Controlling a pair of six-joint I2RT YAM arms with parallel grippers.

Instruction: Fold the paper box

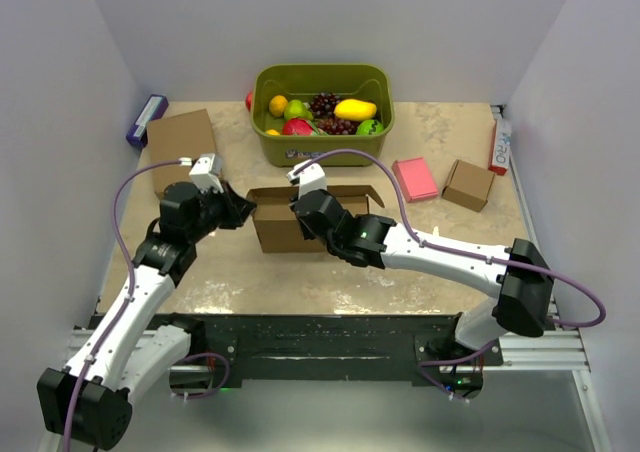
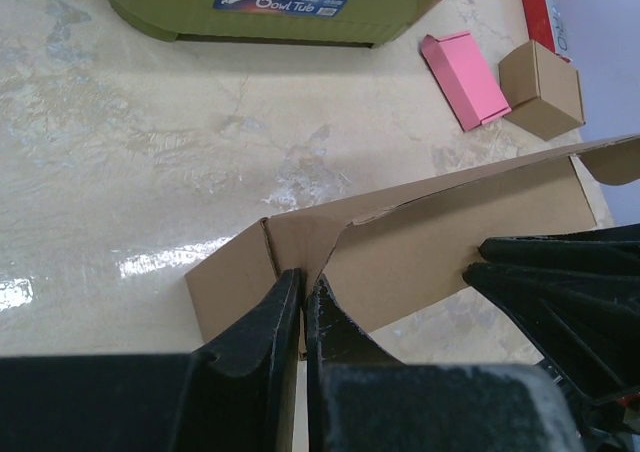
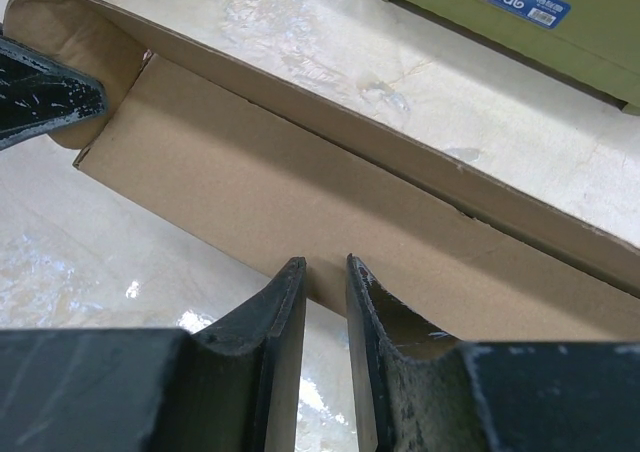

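My left pincer [image 2: 303, 277] is clenched on a corner fold of the paper box [image 1: 275, 227]. My right pincer [image 3: 325, 264] sits at its long wall's edge, tips narrowly parted; I cannot tell whether it grips. The box is plain brown corrugated card, walls half raised and end flaps loose, held up above the worktop [image 1: 250, 282] just in front of the green tub [image 1: 300, 144].

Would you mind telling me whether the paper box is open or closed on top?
Open: the paper box has walls standing, but its top is uncovered.
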